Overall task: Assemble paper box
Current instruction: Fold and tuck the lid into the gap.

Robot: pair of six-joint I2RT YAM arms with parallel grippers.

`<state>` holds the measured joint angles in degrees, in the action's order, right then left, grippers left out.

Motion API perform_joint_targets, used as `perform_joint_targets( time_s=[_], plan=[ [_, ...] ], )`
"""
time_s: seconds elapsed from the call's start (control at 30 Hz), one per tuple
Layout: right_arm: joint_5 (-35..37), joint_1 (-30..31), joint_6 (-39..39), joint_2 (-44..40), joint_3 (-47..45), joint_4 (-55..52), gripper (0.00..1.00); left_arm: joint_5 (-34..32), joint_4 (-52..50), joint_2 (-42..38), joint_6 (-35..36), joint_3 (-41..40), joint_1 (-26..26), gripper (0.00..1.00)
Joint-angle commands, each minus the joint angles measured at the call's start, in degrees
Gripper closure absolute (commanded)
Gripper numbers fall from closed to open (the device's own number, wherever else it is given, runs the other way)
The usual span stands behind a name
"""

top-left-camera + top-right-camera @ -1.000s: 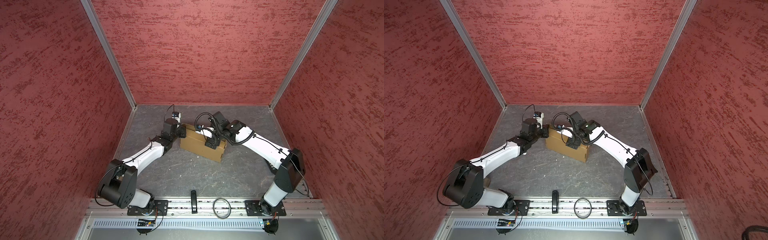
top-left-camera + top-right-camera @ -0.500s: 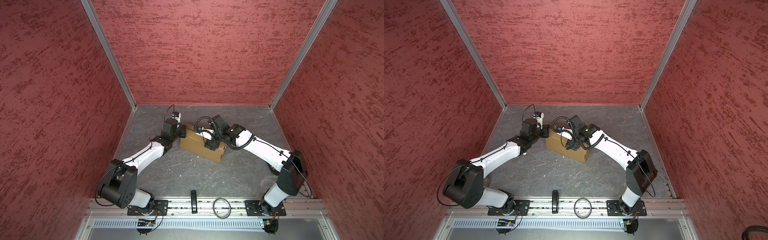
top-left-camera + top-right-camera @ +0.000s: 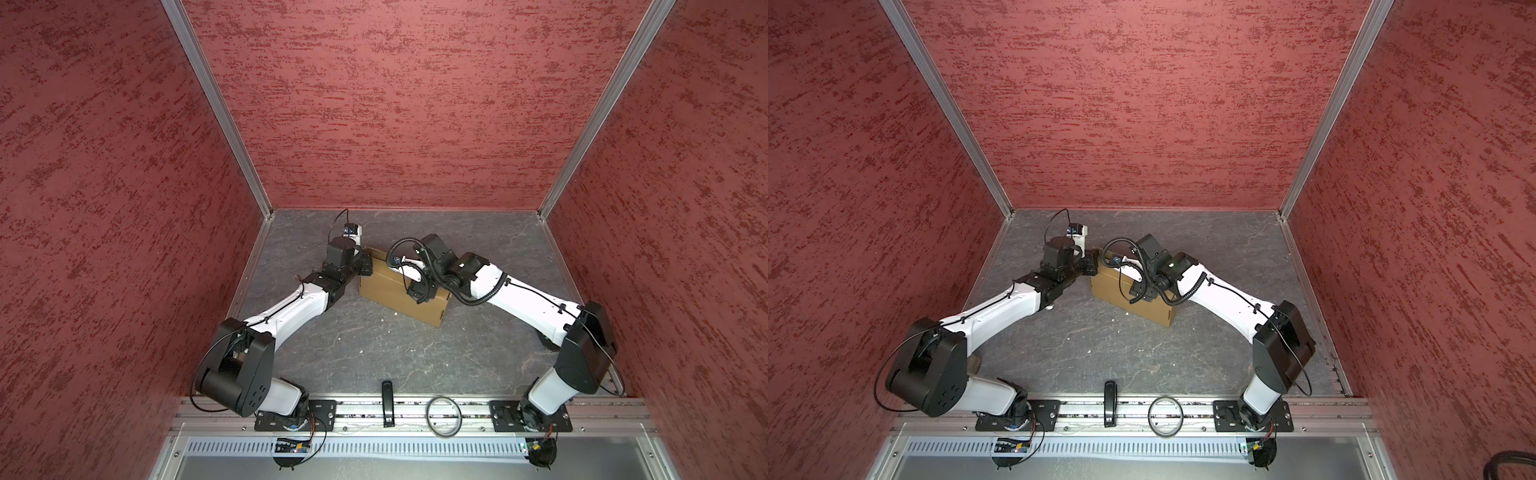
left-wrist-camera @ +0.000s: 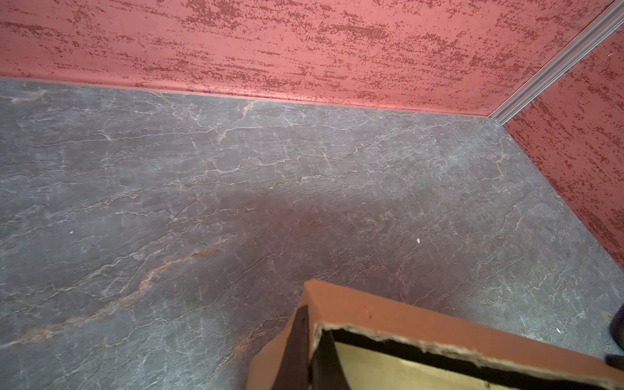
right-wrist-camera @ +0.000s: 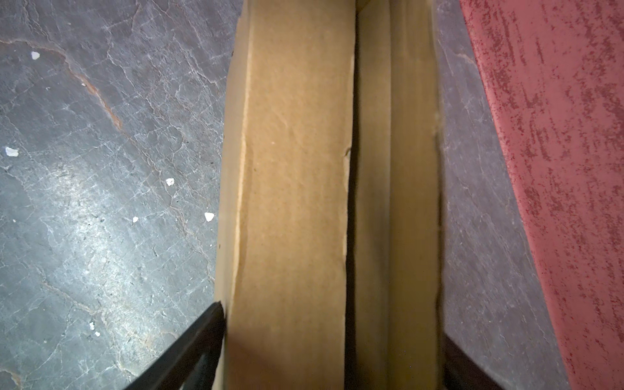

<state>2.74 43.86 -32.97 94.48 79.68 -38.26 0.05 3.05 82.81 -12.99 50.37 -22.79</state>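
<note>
The paper box [image 3: 397,293] [image 3: 1152,309] is a tan cardboard box standing on edge on the grey table, in both top views. My left gripper [image 3: 366,266] [image 4: 309,324] is at its left end, shut on the corner of a box wall [image 4: 388,317]. My right gripper [image 3: 419,291] [image 5: 332,337] comes down from above and straddles the box [image 5: 293,169]. One dark finger [image 5: 196,344] lies against each broad face. A dark gap runs between the front panel and the inner flap.
Red textured walls [image 3: 395,104] close in the back and both sides. A black tool [image 3: 386,401] and a ring [image 3: 444,415] lie on the front rail. Small white scraps [image 5: 208,216] dot the table in front of the box.
My right wrist has shifted slightly left along the box and its jaws have narrowed onto the box's faces. The left arm has held still.
</note>
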Motion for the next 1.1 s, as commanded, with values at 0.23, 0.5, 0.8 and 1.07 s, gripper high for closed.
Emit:
perform_joint_targets(
  time_s=[0.23,0.5,0.8,1.07],
  plan=[
    [1.31,1.64,1.54,-2.08,-1.62,2.17,0.22,0.46,-7.92,1.42,-0.86,-3.08,-0.15,0.96],
    [2.35,2.37,2.03,-2.39,-3.09,3.12,0.28,0.43,-8.02,0.97,-1.07,-3.18,-0.22,0.95],
    [2.52,3.21,2.49,-2.88,-4.09,4.38,0.31,0.38,-8.23,-0.71,-1.59,-3.94,-0.15,0.91],
    [2.68,3.79,3.1,-2.25,-4.66,4.95,0.33,0.38,-8.96,-2.98,-1.79,-4.86,-0.04,0.83]
  ],
)
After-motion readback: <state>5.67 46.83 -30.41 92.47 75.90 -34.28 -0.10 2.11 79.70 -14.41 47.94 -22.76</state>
